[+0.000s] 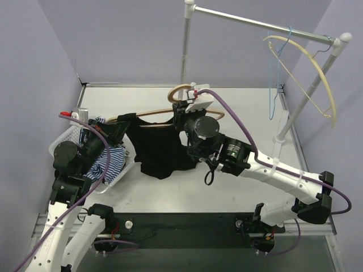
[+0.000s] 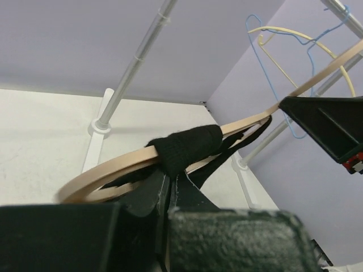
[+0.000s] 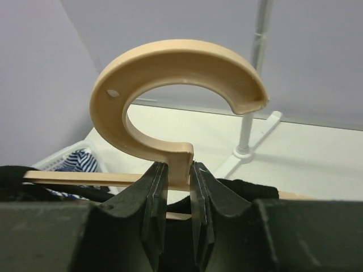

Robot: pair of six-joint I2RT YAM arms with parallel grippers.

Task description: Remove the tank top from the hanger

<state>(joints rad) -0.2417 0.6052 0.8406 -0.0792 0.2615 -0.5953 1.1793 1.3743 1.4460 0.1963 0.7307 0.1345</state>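
1. Tank top (image 1: pixel 161 152), black, hangs on the wooden hanger (image 1: pixel 148 114) high over the table (image 1: pixel 258 102), between the two grippers.
2. The left gripper (image 2: pixel 170 184) is at the hanger's left end. There the strap (image 2: pixel 187 144) wraps around the wooden arm. The fingers are pressed together with the black cloth pinched between them.
3. The right gripper (image 3: pixel 177 173) is at the middle of the hanger. It clamps the flat stem just under the hook (image 3: pixel 170 62), one finger on each side. The hook stands upright above the fingers and touches nothing.
4. The left arm rises from its base and bends over the basket (image 1: pixel 59 141). The right arm reaches from the right side across the table, and its wrist is above the tank top's right edge.
5. The table is white. The basket stands at its left edge, just beside the tank top, with a striped cloth (image 1: pixel 113 161) inside. A metal rack (image 1: pixel 255 21) stands at the back right and carries a pale hanger (image 1: pixel 317 65) and a blue one (image 1: pixel 277 79). The walls are lilac.
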